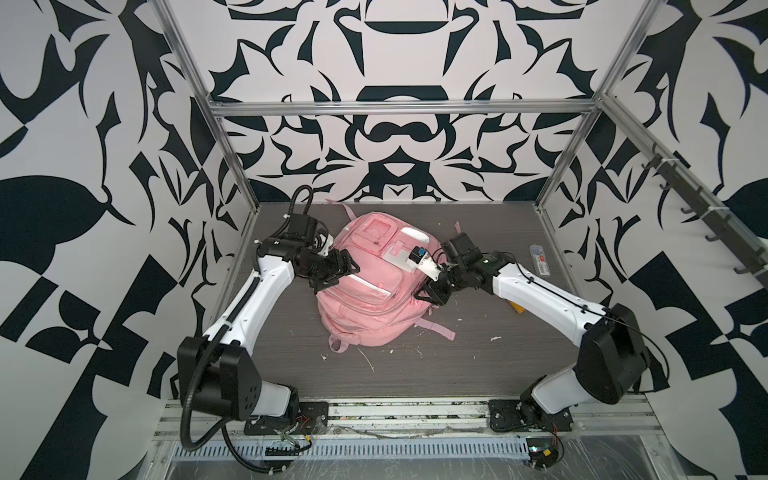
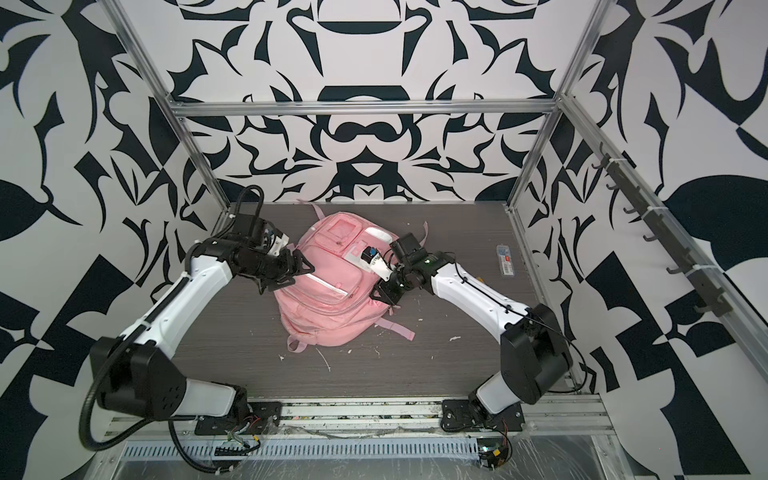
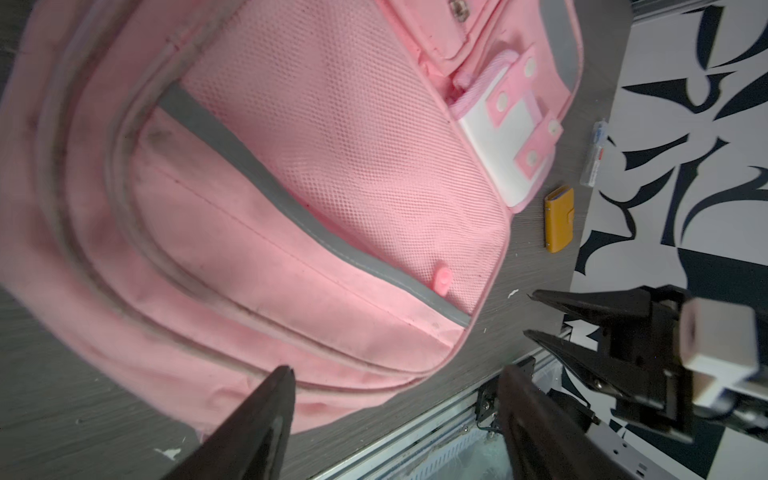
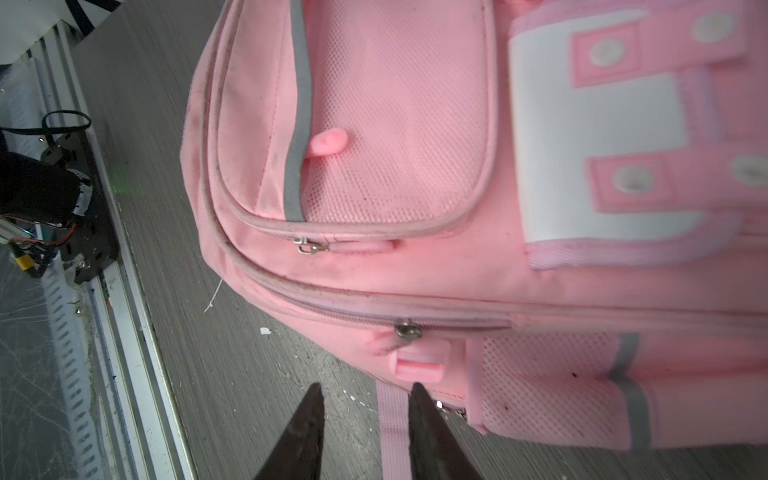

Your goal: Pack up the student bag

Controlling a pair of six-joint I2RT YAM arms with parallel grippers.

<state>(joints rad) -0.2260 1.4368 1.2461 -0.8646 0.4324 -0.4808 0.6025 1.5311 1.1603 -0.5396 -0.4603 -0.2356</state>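
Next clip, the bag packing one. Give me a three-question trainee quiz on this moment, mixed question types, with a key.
1. True or false: the left gripper is clamped on the bag.
2. Where is the yellow case? A) on top of the bag B) on the table, right of the bag in both top views C) inside a mesh pocket
3. Fill in: the right gripper is ___, with nothing held.

Key: 1 false, its jaws stand wide apart; 2 B; 3 open.
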